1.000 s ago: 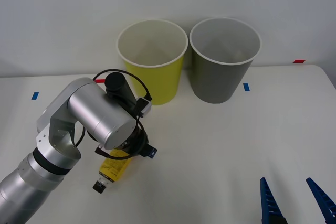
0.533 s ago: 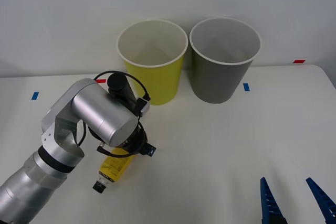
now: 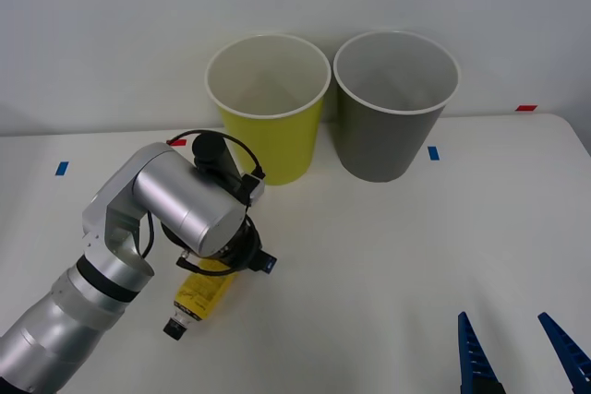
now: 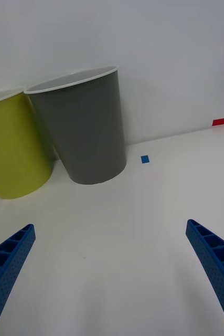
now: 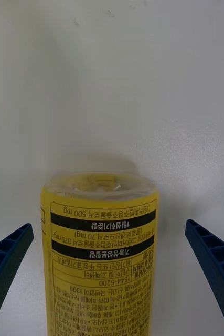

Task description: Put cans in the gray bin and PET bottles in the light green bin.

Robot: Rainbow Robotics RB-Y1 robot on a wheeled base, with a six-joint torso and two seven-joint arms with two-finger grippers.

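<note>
The PET bottle (image 3: 204, 296) lies on its side on the white surface (image 3: 388, 256) in the lower left of the front view, its small black cap (image 3: 173, 328) pointing toward the bottom edge of the frame and its base end tucked under my left arm's wrist. In the left wrist view I see the bottle (image 5: 100, 262) end-on along its length, yellow label with black print and two black stripes near the clear base, lying between the two blue fingers. The left end effector (image 5: 112, 273) is spread wide, one finger (image 5: 4, 262) at each lower corner of that view, neither one touching the bottle as far as I can see. In the front view the silver left arm (image 3: 175, 200) hangs over the bottle and hides the fingers.

The light green bin (image 3: 269, 108) stands upright at the upper centre of the front view, with the gray bin (image 3: 395, 103) just beside it to the right, both at the back of the surface against the wall and well apart from the bottle. The right end effector (image 3: 522, 357) sits at the lower right corner, its blue fingers (image 4: 211, 262) spread and holding nothing, with both bins ahead of it in the right wrist view. Small blue and red tape marks (image 3: 432, 152) dot the surface
</note>
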